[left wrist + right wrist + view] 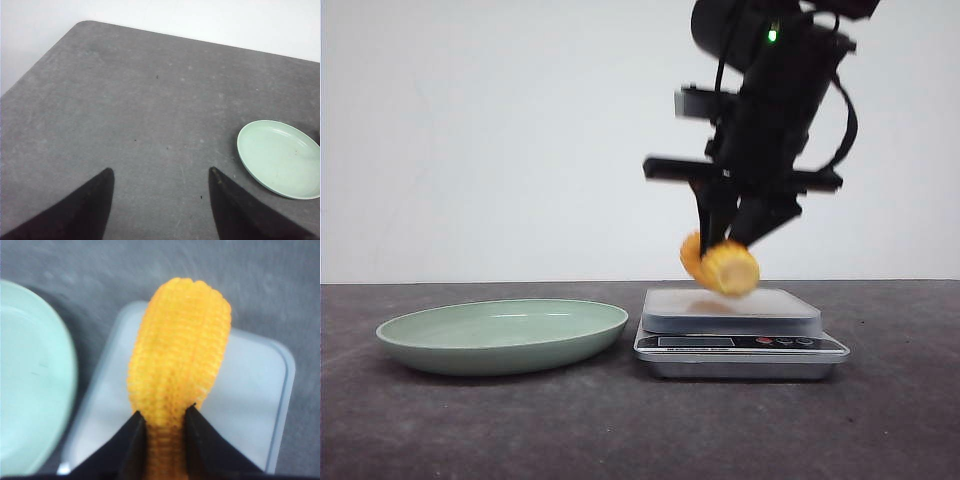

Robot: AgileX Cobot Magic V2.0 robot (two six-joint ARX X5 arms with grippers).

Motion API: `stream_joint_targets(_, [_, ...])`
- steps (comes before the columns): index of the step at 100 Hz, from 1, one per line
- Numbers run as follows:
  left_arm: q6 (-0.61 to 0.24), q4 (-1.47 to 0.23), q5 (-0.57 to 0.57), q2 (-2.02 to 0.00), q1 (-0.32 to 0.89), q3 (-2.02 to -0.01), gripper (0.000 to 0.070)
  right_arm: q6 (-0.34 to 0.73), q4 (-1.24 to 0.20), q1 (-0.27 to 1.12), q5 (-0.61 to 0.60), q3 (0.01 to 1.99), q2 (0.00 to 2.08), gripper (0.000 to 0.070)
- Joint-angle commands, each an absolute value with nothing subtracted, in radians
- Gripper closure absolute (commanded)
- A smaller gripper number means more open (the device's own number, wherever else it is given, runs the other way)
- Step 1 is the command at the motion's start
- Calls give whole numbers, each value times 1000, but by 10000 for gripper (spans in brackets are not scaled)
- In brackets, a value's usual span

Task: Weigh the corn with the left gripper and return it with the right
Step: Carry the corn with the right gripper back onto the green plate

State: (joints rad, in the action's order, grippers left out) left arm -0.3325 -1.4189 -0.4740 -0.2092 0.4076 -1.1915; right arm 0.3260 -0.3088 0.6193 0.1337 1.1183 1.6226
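Nearest the front camera sat the scale (741, 345), a flat silver unit with a pale platform, a dark display strip and small buttons along its front edge; any writing on it was too small to read. Just above that platform hung the corn (721, 265), clear of the surface and tilted, its paler flat end facing forward. Black fingers (131, 446) of the right gripper (732, 232) were closed tight against the cob near one end, the ribbed yellow-orange body jutting out beyond them over the scale's plate (250, 390). Left of the scale, on the dark grey table (620, 430), lay a shallow pale green dish (500, 335), nothing in it. Away from all this, the left gripper (160, 210) held nothing, its two dark fingers (85, 210) spread wide over bare tabletop, the green dish off to one side.
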Motion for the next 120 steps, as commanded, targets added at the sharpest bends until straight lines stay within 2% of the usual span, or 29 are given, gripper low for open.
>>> stream_joint_targets(1, [-333,-1441,-474,-207,410,-1203,347,326,-292,643,131,1149,1571,698])
stream_joint_targets(28, [-333,-1401,-475,-207,410,-1203,347,361,-258,767,117,1244,1519,698])
stream_joint_targets(39, [-333,-1399,-474,-207,410,-1203,347,360,-207,858,148,1283,1567,699])
stream_joint_targets(56, [-334,-1403,-470,-207,410,-1203,347,390,-153,926,167,1325,1660,699])
stream_joint_targets(77, [-349,-1407,-470,-207,410,-1203,347,433,-102,934,189,1354,1795,699])
stream_joint_targets(120, [-353,-1423,-470,-207,410,-1203,347,531,-108,920,166,1354,1993,685])
